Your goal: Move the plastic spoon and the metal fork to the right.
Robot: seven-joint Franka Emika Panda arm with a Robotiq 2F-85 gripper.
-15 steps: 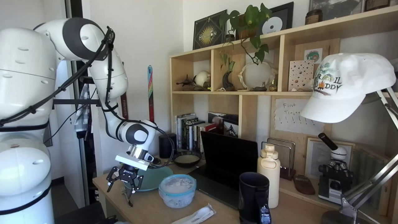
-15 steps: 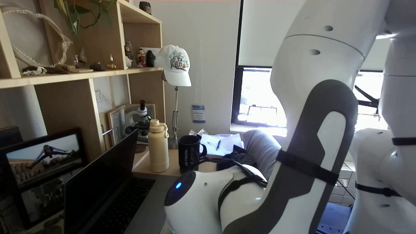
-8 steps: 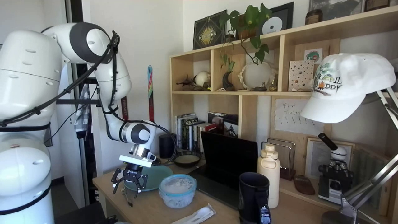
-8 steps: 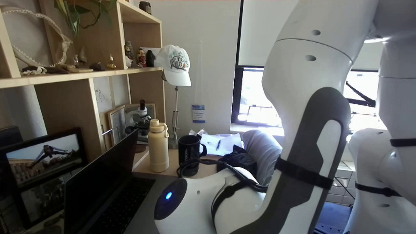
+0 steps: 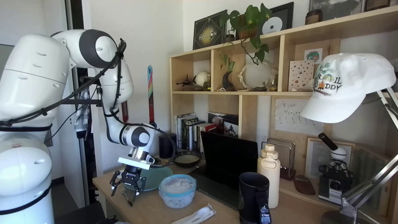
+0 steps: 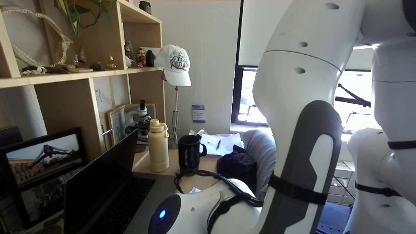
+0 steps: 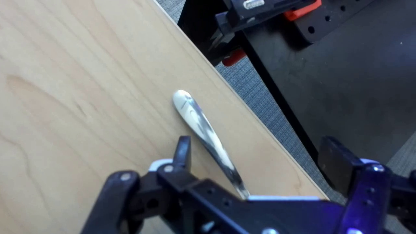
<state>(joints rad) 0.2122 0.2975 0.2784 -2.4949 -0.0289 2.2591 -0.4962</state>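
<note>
The metal fork (image 7: pixel 208 135) lay on the wooden desk (image 7: pixel 81 97), left of the lidded plastic container (image 5: pixel 177 200) in an exterior view; from the wrist its handle showed, the rest hidden behind the gripper (image 7: pixel 260 157). The fingers (image 7: pixel 183 153) stood wide apart, holding nothing, the handle visible between them; their height above it could not be told. The plastic spoon (image 5: pixel 203 212) lay in a clear wrapper (image 5: pixel 212 210) in front of the container, the wrapper's near end cut off at the view's bottom edge. Behind the container and to its left, a green plate (image 5: pixel 160 176) was partly covered by the gripper; right of the container stood a black Jetboil mug (image 5: pixel 252 199). In an exterior view the robot arm (image 6: pixel 302 156) covered much of the desk; a pale scrap (image 6: pixel 195 190) beside it was too small to identify.
</note>
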